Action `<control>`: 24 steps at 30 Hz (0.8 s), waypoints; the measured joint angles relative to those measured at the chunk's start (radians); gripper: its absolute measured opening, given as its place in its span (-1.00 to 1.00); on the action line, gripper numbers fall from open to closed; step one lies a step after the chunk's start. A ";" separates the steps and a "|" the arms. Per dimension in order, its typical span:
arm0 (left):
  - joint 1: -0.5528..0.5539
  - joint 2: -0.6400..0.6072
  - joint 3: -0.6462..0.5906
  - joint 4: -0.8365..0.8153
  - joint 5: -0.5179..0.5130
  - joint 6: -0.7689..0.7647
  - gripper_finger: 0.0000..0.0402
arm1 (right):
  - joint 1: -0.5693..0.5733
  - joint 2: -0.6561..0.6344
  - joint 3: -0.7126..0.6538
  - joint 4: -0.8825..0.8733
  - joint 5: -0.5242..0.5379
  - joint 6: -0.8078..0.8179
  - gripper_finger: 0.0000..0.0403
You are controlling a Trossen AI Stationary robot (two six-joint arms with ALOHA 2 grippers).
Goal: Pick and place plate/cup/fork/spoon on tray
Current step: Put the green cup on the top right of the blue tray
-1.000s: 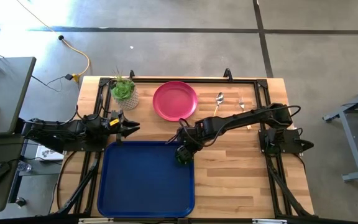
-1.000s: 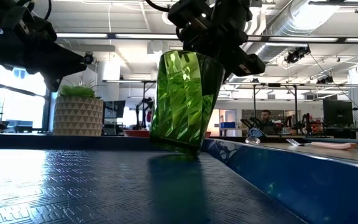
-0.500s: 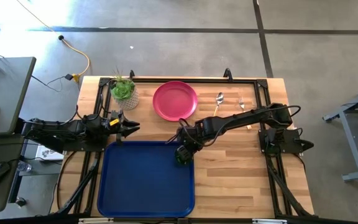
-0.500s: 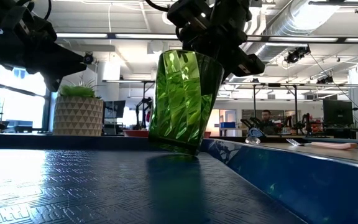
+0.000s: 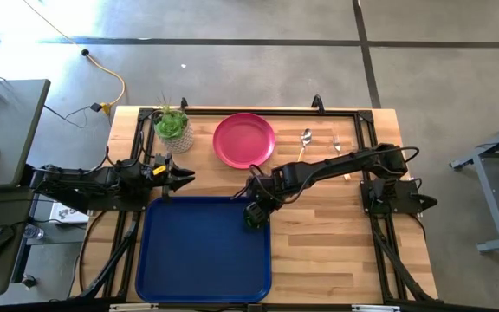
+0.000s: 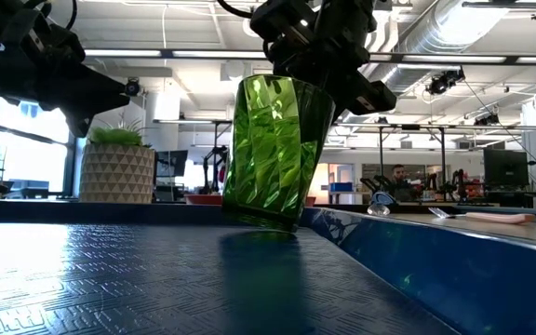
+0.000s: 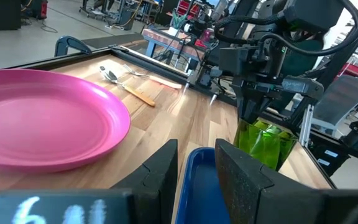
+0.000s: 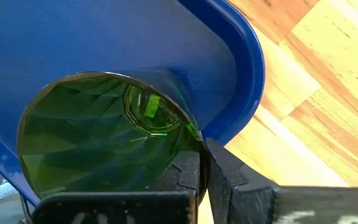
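Observation:
The dark green cup [image 5: 253, 218] is over the blue tray's [image 5: 197, 260] far right corner, close beside its right rim, and my right gripper [image 5: 255, 208] is shut on it. In the low view the cup [image 6: 275, 149] stands slightly tilted, with its base near the tray floor [image 6: 110, 270]. The pink plate [image 5: 244, 139] lies on the table beyond the tray. The spoon [image 5: 305, 139] and the fork [image 5: 337, 146] lie to the plate's right. My left gripper [image 5: 180, 178] is open and empty, at the tray's far left corner. My right gripper pinches the cup's wall at its top rim [image 8: 194, 138], one finger inside the cup and one outside. The fingers come from above, pointing down. The cup hangs below them, slightly tilted. I cannot tell whether its base [image 6: 263, 221] touches the tray.
A green plant in a pale pot [image 5: 172, 128] stands at the table's far left, next to the plate. Bare wood lies to the right of the tray [image 5: 336, 243]. The tray's raised right rim [image 8: 247, 68] runs close beside the cup.

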 joint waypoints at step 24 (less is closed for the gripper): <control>0.000 0.000 0.000 0.000 0.000 0.000 -0.51 | 0.000 -0.002 0.009 0.010 0.040 0.058 -0.66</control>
